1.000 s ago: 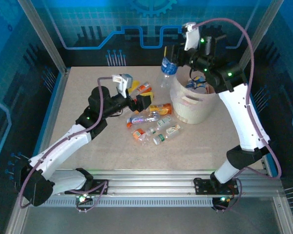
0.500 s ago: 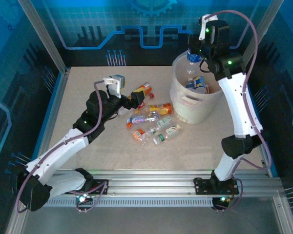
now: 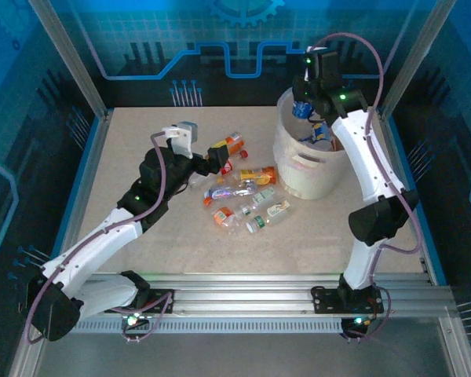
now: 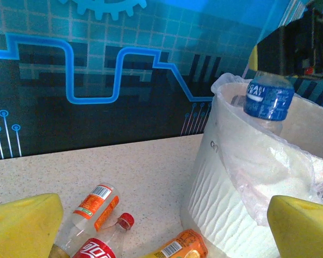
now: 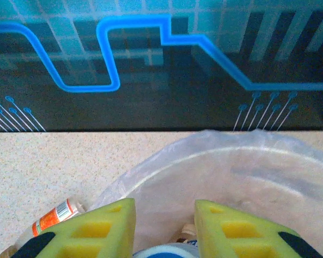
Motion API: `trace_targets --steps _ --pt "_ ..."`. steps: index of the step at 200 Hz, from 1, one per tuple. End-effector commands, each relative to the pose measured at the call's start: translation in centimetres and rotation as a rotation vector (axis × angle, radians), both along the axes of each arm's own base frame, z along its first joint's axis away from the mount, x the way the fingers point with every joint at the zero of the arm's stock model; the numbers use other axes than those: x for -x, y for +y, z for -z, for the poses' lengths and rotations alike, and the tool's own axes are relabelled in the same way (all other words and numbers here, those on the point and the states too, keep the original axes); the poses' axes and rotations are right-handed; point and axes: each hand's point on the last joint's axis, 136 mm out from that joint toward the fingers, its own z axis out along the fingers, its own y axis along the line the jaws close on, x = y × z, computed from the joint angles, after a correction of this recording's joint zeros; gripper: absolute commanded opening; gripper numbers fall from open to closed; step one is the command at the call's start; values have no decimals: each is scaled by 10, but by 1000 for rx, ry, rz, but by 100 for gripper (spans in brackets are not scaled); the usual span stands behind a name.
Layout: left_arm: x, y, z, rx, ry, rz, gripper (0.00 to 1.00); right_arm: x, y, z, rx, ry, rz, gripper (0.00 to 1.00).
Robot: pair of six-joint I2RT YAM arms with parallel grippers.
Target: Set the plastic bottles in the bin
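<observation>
The bench (image 3: 322,236) lies bare along its near edge and left side. Bottles (image 3: 247,192) crowd the middle, reaching just beside the bin (image 3: 314,177). Over the bin's far-left rim, the right tool (image 3: 302,98) with its blue bottle (image 3: 301,110) blocks entry.

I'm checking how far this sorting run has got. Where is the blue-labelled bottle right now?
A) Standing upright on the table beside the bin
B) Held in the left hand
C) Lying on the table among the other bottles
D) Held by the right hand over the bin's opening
D: the right hand is shut on the blue-labelled bottle, which hangs at the rim of the bin, over its opening.
</observation>
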Motion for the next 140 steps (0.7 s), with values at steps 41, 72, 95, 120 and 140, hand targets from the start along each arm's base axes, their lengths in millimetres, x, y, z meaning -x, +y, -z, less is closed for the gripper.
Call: trace_targets --steps 41,72,95,120,140 --pt "1 6 6 -16 18 -24 99 -8 -7 71 -161 191 93 9" --pt "0 6 9 -18 31 -27 99 -10 -13 100 -231 267 119 10" --pt "-2 7 11 -18 41 -30 99 -12 -16 115 -272 307 123 12" --pt "-3 7 13 -18 53 -32 99 -11 -27 130 -274 348 153 18" --pt "-4 7 16 -18 63 -35 99 -11 -31 137 -276 367 160 26"
